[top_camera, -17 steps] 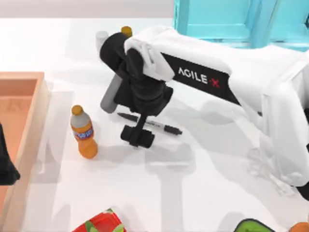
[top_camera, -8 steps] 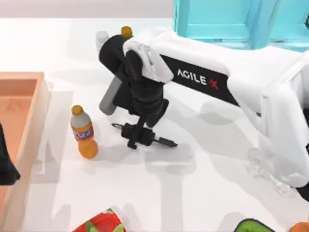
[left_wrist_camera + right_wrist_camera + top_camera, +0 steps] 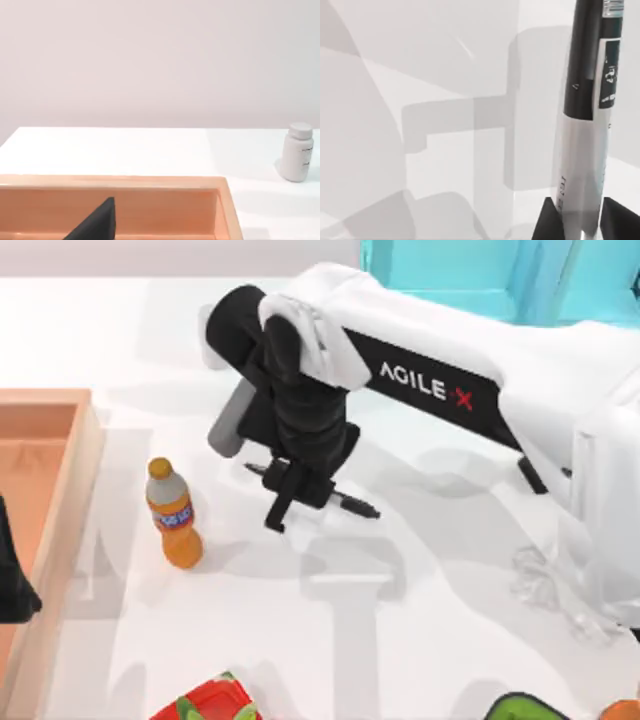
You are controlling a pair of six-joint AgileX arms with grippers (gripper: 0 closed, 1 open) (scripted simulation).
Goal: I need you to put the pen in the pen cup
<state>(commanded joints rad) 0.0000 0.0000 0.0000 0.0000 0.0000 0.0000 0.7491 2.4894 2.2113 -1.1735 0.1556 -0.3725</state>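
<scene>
Top view: right end effector [image 3: 292, 490] closed on the pen [image 3: 352, 506] at mid-barrel, near the tabletop [image 3: 420, 620] centre, long axis roughly left-right with the dark tip pointing right; orange bottle [image 3: 173, 514] to the left; left arm parked at the left edge over the wooden tray [image 3: 50, 440], so right arm judged the nearer. Left wrist view: tray rim, white bottle [image 3: 298, 159] far off; left end effector state cannot be told. Right wrist view: pen [image 3: 585, 120] clamped between dark fingertips [image 3: 546, 222], barrel extending away; no pen cup identified.
</scene>
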